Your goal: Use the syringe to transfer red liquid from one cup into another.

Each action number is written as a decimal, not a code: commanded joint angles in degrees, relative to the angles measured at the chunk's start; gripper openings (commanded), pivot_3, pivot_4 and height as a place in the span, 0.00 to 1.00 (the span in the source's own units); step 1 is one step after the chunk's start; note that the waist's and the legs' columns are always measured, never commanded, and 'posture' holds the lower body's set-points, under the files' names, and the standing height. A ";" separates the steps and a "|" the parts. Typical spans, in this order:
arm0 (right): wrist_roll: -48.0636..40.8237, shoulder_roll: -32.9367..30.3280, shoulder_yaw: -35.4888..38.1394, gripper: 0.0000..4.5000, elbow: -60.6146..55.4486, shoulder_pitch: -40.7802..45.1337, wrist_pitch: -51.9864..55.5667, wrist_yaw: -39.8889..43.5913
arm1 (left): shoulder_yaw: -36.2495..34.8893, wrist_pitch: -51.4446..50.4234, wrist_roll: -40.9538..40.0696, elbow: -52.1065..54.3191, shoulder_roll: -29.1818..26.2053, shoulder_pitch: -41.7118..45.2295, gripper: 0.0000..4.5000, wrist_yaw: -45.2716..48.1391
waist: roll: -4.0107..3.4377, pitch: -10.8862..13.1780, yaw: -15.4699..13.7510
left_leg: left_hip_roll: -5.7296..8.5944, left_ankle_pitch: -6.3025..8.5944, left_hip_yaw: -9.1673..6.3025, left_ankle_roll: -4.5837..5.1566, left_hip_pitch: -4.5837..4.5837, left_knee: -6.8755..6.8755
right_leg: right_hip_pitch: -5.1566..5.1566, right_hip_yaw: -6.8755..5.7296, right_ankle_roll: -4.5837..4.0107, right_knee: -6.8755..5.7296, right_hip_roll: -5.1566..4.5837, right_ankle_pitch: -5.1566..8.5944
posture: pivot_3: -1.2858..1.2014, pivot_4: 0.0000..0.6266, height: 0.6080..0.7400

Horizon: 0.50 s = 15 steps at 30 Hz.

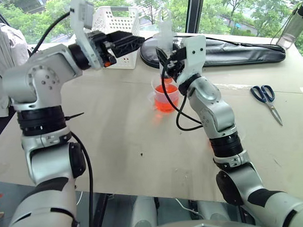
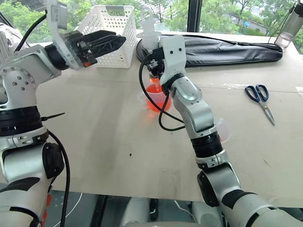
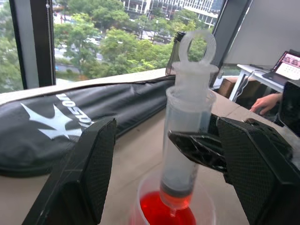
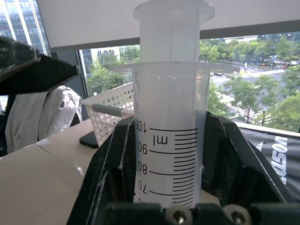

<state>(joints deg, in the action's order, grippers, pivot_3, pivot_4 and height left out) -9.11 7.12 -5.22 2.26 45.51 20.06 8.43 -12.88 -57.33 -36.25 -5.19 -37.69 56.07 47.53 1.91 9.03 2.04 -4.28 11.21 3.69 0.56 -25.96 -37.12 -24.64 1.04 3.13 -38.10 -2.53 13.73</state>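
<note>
My right gripper (image 1: 170,57) is shut on the barrel of the syringe (image 1: 166,30) and holds it upright. The syringe's nozzle points down into a small clear cup (image 1: 155,96) with a spout-like lip. Red liquid (image 3: 168,216) fills this cup's bottom. The plunger's dark seal sits low in the barrel, with a little red under it. The ringed plunger top stands free. My left gripper (image 1: 132,44) is open, level, just left of the syringe and apart from it. A clear cup rim (image 2: 221,130) peeks out behind my right forearm.
At the back of the table stand a white basket (image 1: 118,22) and a long black bag (image 1: 234,53). Scissors (image 1: 265,99) lie to the right, and a bottle (image 1: 293,27) is at the far right corner. A person's hand (image 3: 265,101) shows beyond the table.
</note>
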 commanded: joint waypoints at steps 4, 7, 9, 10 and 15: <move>-1.03 0.16 -0.11 0.34 -3.23 0.15 0.14 0.70 | 1.93 -0.10 -1.99 5.28 3.96 -2.63 0.76 -1.80 | 0.01 0.00 -0.32 | 0.00 0.00 -0.06 0.00 -0.01 -0.07 | 0.04 -0.06 0.00 -0.02 0.00 -0.01 | 0.52 0.24 0.88; -1.19 -0.19 0.05 0.34 -3.69 0.27 0.64 0.71 | 3.72 0.98 -1.46 7.18 4.25 -5.26 0.76 -1.40 | 0.00 -0.01 -0.03 | 0.01 0.00 -0.06 0.00 0.00 -0.07 | 0.04 -0.04 -0.01 -0.03 0.00 -0.01 | 0.52 0.24 0.88; -1.28 -0.39 0.21 0.34 -4.00 0.39 1.00 0.67 | 4.77 2.09 -0.79 7.78 4.23 -6.56 0.76 -1.54 | 0.00 0.00 0.16 | 0.00 0.00 -0.05 0.00 0.02 -0.04 | 0.04 -0.03 -0.01 -0.04 0.00 -0.01 | 0.52 0.24 0.88; -1.32 -0.45 0.26 0.34 -4.12 0.42 1.15 0.65 | 5.76 3.11 -0.12 8.25 3.96 -7.34 0.76 -1.10 | 0.00 0.00 0.21 | 0.00 0.00 -0.07 0.00 0.02 -0.03 | 0.03 -0.04 -0.01 -0.04 0.01 -0.01 | 0.52 0.24 0.88; -1.82 -0.18 0.38 0.34 -5.38 0.52 2.51 0.51 | 9.11 8.12 3.11 7.95 4.72 -8.83 0.76 -1.19 | 0.00 0.00 0.09 | 0.00 0.00 -0.07 0.00 0.02 -0.01 | 0.03 -0.05 -0.01 -0.02 0.01 -0.01 | 0.52 0.24 0.88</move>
<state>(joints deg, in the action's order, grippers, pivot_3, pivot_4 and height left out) -9.93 6.53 -5.18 0.49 45.21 22.44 8.82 -3.83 -52.24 -34.13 1.39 -33.16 46.68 46.36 1.91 9.03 2.14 -4.28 11.21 3.64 0.56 -25.94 -37.13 -24.60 1.00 3.13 -38.11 -2.52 13.73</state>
